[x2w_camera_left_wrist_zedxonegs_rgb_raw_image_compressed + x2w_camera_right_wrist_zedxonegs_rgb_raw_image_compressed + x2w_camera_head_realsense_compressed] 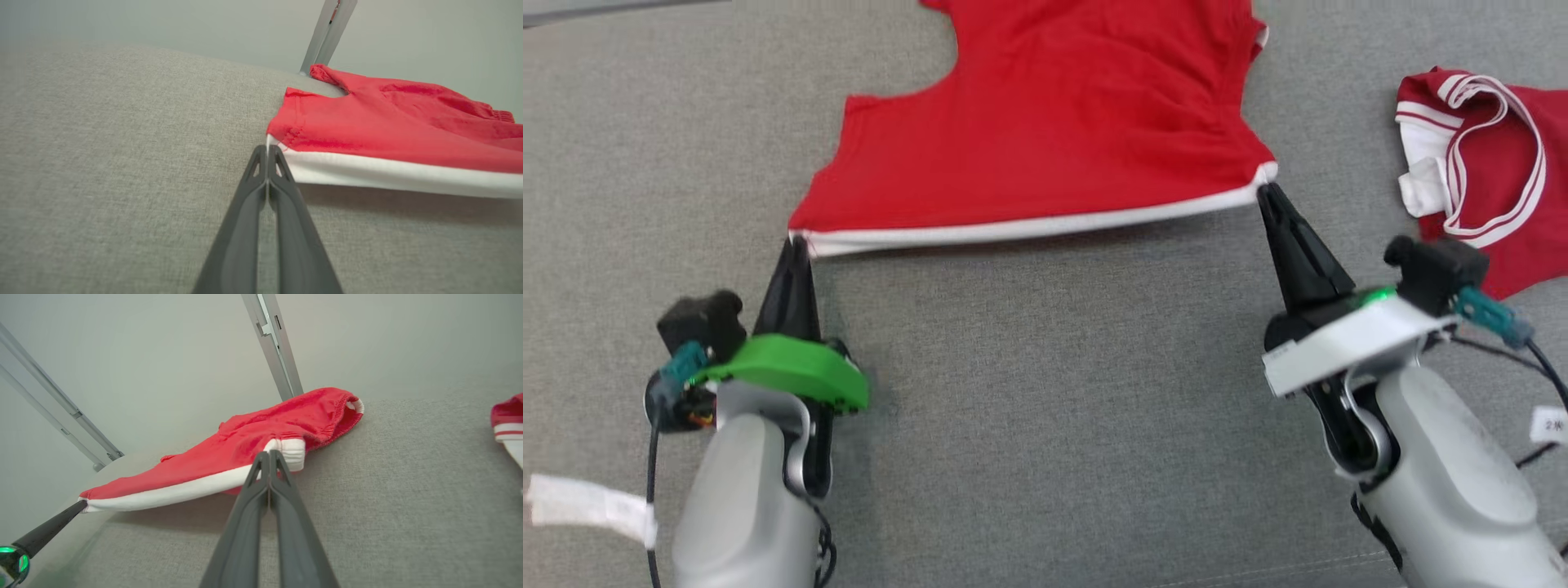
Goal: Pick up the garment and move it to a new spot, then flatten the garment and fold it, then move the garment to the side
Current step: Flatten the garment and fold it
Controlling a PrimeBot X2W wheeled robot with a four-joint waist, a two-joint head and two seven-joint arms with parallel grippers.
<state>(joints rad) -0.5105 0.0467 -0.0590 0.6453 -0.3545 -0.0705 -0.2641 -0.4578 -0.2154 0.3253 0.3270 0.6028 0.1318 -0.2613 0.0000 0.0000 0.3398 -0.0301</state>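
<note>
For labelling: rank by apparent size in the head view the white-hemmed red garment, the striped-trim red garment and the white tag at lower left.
1. White-hemmed red garment, largest, though cropped at top.
2. Striped-trim red garment, cropped at right.
3. White tag, smallest, though likely nearer the camera.

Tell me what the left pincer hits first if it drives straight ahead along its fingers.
The left pincer is shut on a white hem corner of the red garment, so it would push into that cloth at once; past it, probably only the grey fabric surface, though depth is unclear.
</note>
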